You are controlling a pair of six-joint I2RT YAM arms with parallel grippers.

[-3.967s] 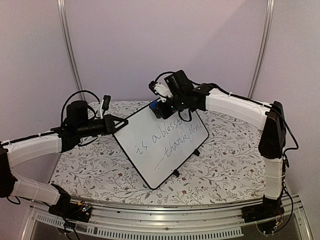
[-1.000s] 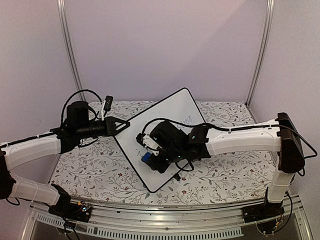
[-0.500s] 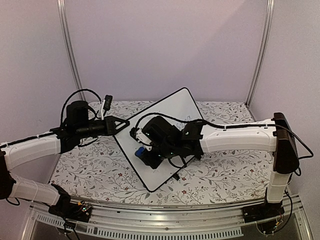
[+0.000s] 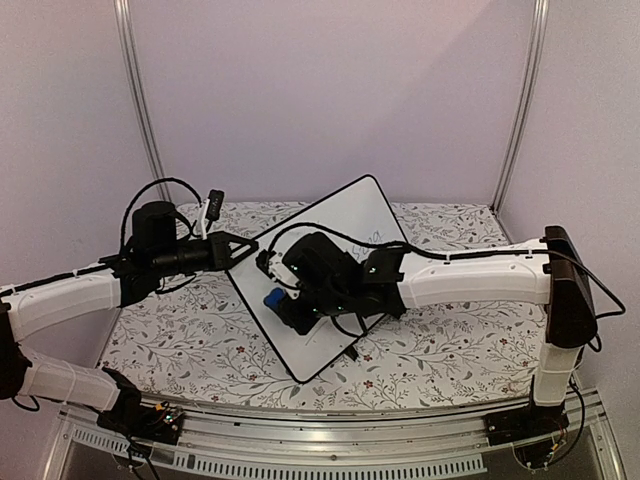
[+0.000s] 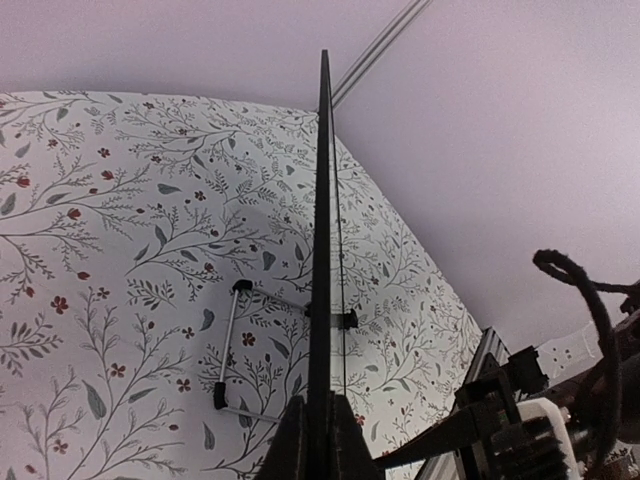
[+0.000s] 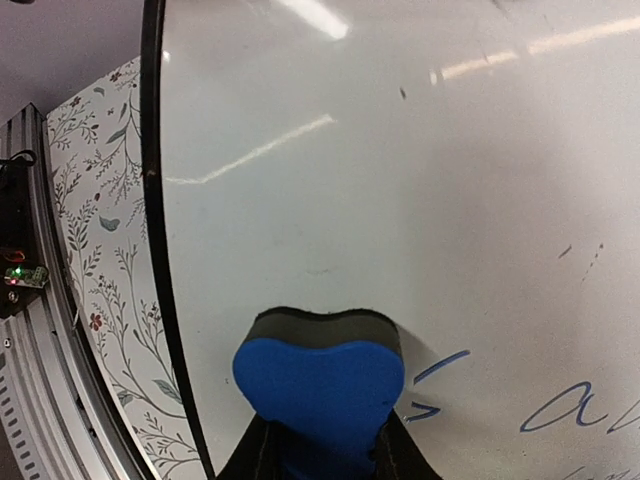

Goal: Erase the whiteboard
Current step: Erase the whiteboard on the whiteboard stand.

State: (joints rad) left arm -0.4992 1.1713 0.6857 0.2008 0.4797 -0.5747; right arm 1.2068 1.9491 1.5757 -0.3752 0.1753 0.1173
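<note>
The whiteboard (image 4: 355,215) stands tilted over the middle of the surface (image 4: 450,340), its long axis running from my left claw (image 4: 238,250) toward the far right corner. That claw is clenched on the board's left corner. My right claw (image 4: 280,303) is clamped on the blue eraser (image 6: 320,385), pressed flat on the board near its left edge. Blue strokes (image 6: 560,410) lie just right of the eraser in the right wrist view, so I judge the wipe should go that way.
</note>
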